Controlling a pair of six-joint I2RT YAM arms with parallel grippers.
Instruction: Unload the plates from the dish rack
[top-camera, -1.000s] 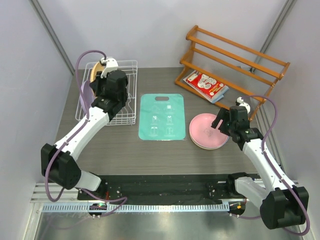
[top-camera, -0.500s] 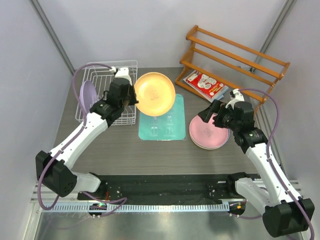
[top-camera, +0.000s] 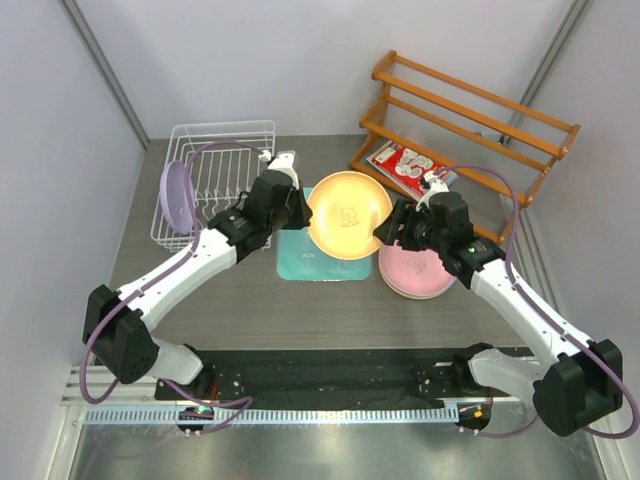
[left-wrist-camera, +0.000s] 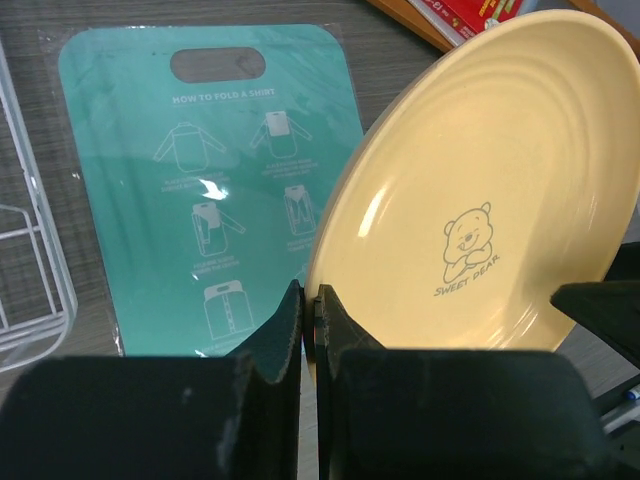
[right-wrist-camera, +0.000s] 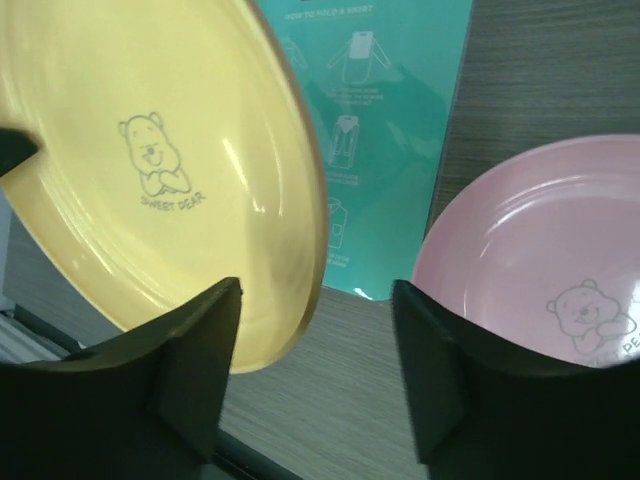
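Plates are shown partway through unloading. From the overhead camera, a yellow-orange plate (top-camera: 349, 214) is held in the air above the teal mat (top-camera: 318, 262). It sits between the dish rack (top-camera: 238, 180) and a pink plate (top-camera: 415, 268), which is already laid on the bench (top-camera: 240, 300), seemingly on top of another. The raised plate's left rim is gripped by the left pincer (top-camera: 298, 205), and the right pincer (top-camera: 393, 228) is placed at its right rim. One lilac plate (top-camera: 177, 195) is seen standing on edge at the rack's left end, not yet unloaded. No other plate can be made out there.

From the left wrist camera, the left pincer (left-wrist-camera: 310, 300) is clenched on the yellow-orange plate's rim. The plate is tilted, with a bear print facing the camera.

From the right wrist camera, the right pincer (right-wrist-camera: 315, 290) is spread and released, with the plate's rim between its fingers but not pinched. A handover is judged to be under way. Setting this plate down and fetching the lilac plate are left to do.
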